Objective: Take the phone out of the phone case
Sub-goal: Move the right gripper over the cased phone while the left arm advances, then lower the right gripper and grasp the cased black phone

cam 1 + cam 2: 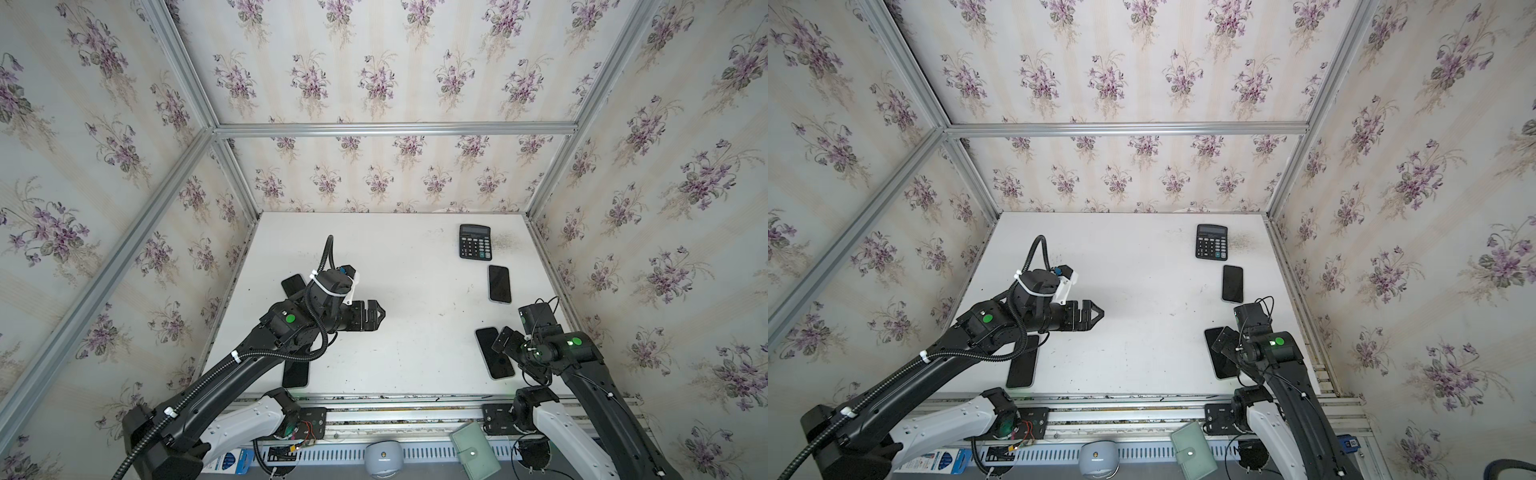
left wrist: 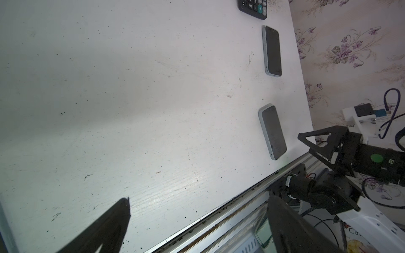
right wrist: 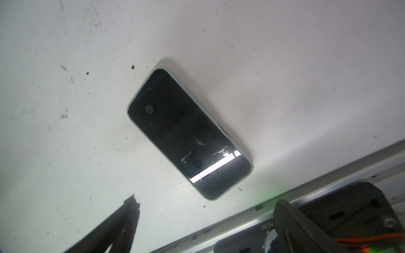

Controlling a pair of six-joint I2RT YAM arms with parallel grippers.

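The phone (image 3: 188, 131) lies flat and face up on the table (image 3: 65, 65), near the front edge on my right side. My right gripper (image 3: 206, 219) hangs over it with the jaws spread wide and nothing between them. My left gripper (image 1: 380, 314) hovers over the middle of the table, well apart from it, jaws wide as well and empty. A pale rim runs round the dark glass, and I take that for the case (image 2: 263, 131), hugging the phone on all sides. I judge the phone a stiff, fairly heavy slab with slick glass that could crack if pinched hard or dropped, and the case thin and springy, likely to flex most at its corners. Lying flat, it offers little to take, so I would close across the short width, on the two long edges, low on the rim, to lift it. Then one gripper should hold the case wall while the other peels a corner lip back off the glass, since a straight pull would probably drag both along together. A second phone (image 1: 499, 284) and a calculator (image 1: 475, 242) lie further back, clear of the grasp.
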